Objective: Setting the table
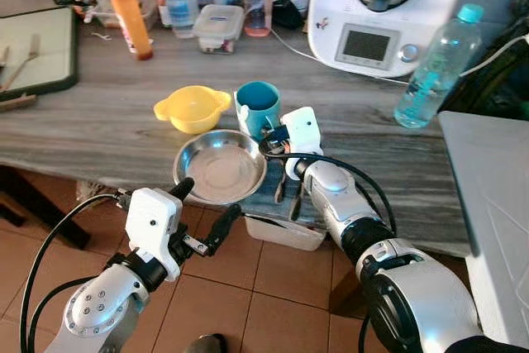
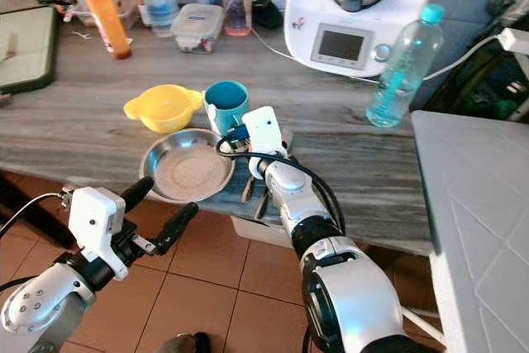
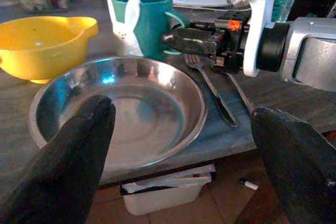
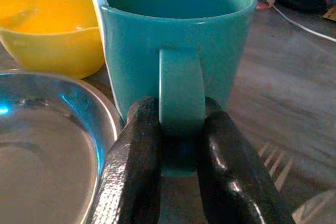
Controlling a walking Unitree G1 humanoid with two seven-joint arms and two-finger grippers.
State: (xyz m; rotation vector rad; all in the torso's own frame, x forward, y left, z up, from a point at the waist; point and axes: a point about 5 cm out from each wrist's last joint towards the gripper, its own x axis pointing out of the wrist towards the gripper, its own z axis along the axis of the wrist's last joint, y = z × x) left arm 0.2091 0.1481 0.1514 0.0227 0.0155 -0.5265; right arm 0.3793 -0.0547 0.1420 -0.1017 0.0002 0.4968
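A teal mug [image 1: 258, 105] stands on the grey wooden table [image 1: 99, 130], next to a yellow bowl [image 1: 192, 107] and behind a steel dish [image 1: 219, 167]. My right gripper [image 4: 178, 135] is shut on the mug's handle, one finger on each side of it. A fork [image 3: 210, 87] and another utensil lie on the table under my right wrist, right of the dish. In front of the table edge, just short of the dish, my left gripper [image 1: 211, 200] hangs open with nothing between its fingers [image 3: 79, 145].
At the back stand a white kitchen machine [image 1: 372, 14], a water bottle [image 1: 434, 68], an orange bottle [image 1: 132, 14] and plastic boxes [image 1: 219, 26]. A pale tray with a dark rim [image 1: 33, 47] lies far left. A white surface [image 1: 488, 204] borders the right. A white bin [image 1: 285, 233] sits under the table.
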